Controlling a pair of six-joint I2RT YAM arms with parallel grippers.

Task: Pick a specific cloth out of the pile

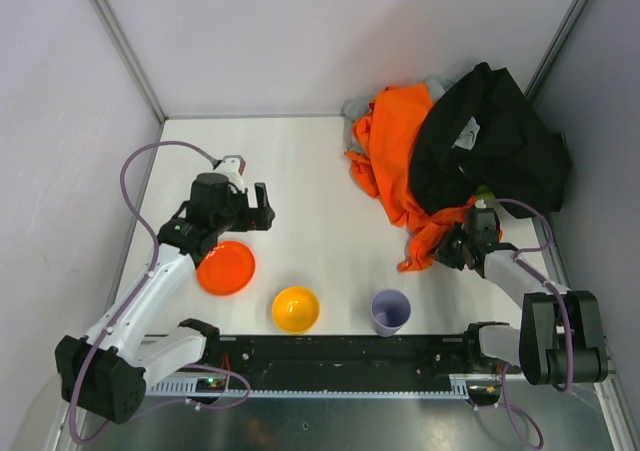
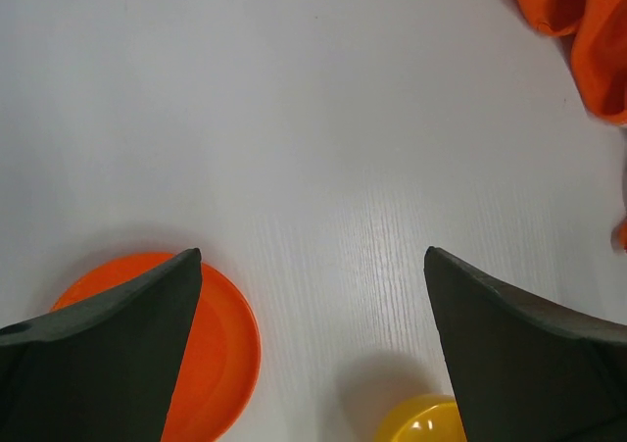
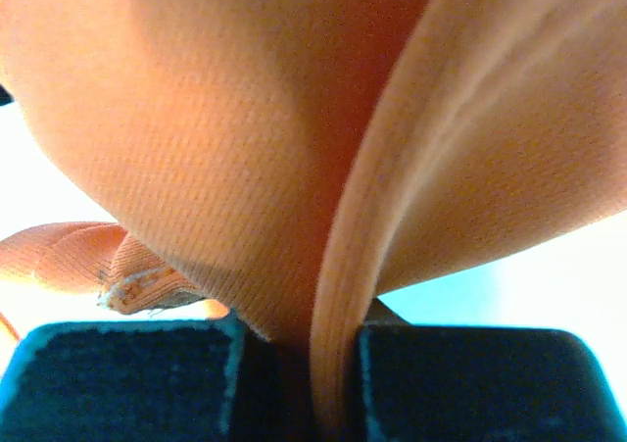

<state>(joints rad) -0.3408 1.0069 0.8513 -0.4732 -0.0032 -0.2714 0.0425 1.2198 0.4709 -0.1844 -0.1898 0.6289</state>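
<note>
R tool (image 3: 299, 364) clamped on orange garment (image 1: 395, 151); lime cloth (image 1: 485, 191) peeks just beyond it; L tool (image 2: 313, 334) wide.

The white-shelled left arm reaches forward from its base with the elbow bent. Its black two-finger left gripper (image 1: 262, 209) (image 2: 313, 349) hovers with jaws spread wide, dark fingers (image 2: 108, 354) apart. The right arm is folded low, forearm angled inward. Its black right gripper (image 1: 452, 248) (image 3: 299, 383) has padded fingers (image 3: 127, 383) nearly together, pinching a fold of orange ribbed fabric (image 3: 245, 168) between them.
</note>
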